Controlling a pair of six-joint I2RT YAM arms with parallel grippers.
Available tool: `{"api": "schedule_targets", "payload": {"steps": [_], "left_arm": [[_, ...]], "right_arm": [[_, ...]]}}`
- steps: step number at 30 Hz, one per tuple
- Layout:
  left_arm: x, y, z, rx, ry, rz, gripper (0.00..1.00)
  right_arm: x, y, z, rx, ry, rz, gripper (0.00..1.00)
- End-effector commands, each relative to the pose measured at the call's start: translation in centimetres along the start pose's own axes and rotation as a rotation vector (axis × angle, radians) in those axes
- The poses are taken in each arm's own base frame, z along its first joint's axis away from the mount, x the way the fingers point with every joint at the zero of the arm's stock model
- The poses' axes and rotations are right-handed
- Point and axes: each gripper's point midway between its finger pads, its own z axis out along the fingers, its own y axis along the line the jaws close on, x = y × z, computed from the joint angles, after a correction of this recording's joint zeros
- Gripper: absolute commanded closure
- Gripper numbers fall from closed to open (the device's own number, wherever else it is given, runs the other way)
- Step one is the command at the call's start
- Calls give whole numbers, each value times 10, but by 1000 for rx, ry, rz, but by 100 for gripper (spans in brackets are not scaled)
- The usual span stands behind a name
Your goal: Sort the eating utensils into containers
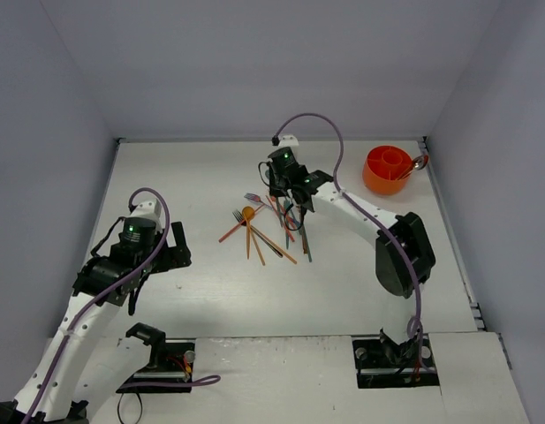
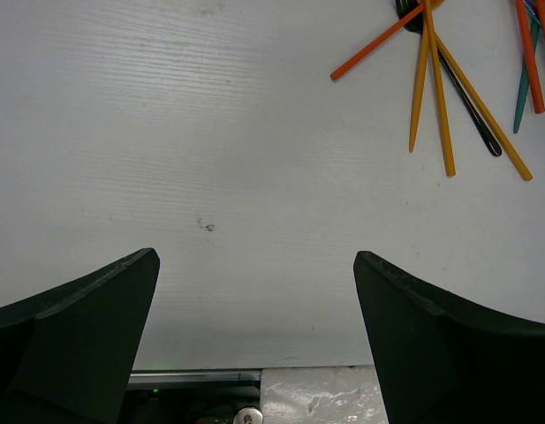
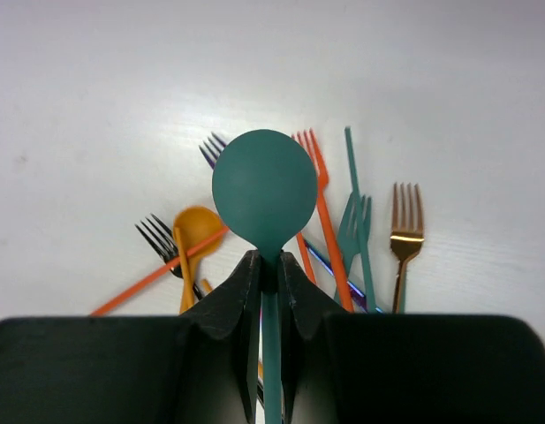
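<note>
My right gripper is shut on the neck of a teal spoon and holds it above the pile of utensils in the middle of the table. Under it lie a gold fork, a teal fork, an orange fork, a yellow-orange spoon and a black fork. The orange container stands at the back right with a spoon in it. My left gripper is open and empty over bare table; orange sticks lie to its upper right.
White walls enclose the table on three sides. The right arm stretches over the table between the pile and the container. Two clamp bases sit at the near edge.
</note>
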Motion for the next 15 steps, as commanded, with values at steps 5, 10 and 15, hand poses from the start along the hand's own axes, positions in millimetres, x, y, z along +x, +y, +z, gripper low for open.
{"api": "schedule_targets", "payload": {"steps": [5,10,15], "left_arm": [[-18,-1,-5,-11,-61,-12,9],[-20,1,-6,-21,-70,-6,9],[-21,3,-4,-34,-72,4,9]], "right_arm": [[-110,-115,-82,248,-320,176,100],[-144,-231,-131,482,-509,319,100],[-153,-307,-165,657,-640,431,100]]}}
